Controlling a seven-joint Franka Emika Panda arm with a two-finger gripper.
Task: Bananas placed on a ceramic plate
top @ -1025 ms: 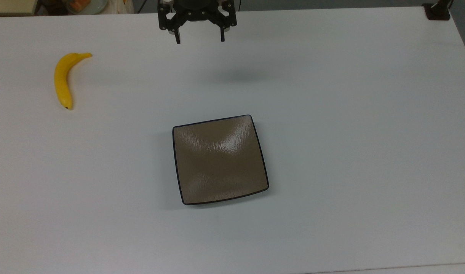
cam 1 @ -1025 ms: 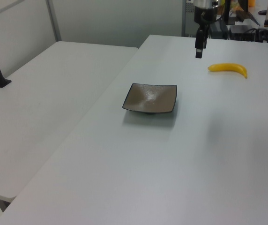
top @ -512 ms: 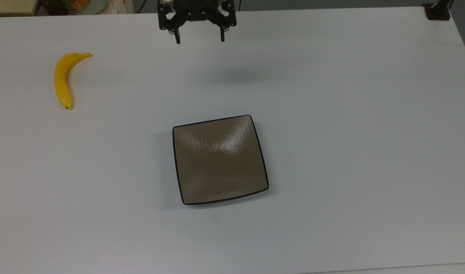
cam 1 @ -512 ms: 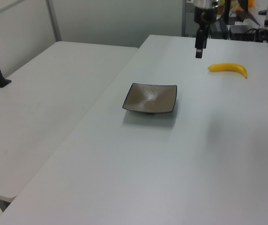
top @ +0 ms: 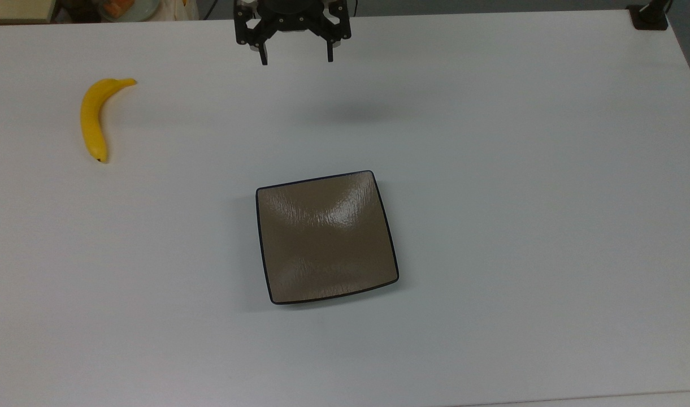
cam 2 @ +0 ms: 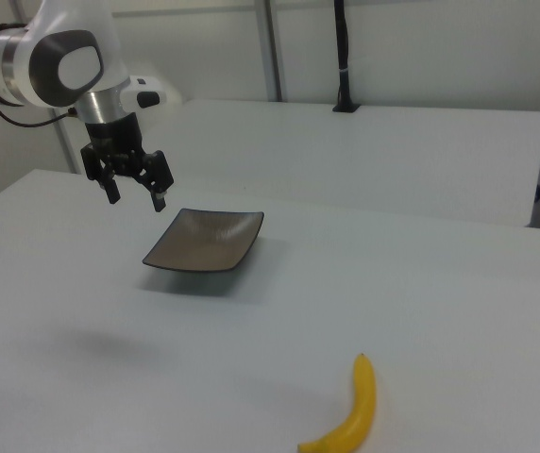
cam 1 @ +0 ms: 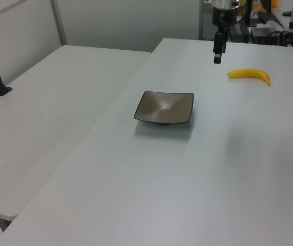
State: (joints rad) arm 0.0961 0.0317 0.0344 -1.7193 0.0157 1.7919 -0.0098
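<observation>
Plate [top: 326, 237] bare — banana [top: 93, 117] well apart on table [top: 520, 169], pincer [top: 295, 56] spread, gripping nothing.

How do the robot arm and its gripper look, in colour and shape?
The arm has rounded white shells with a grey disc at the joint and black rings. The gripper is black and angular, with two short dark fingers.
</observation>
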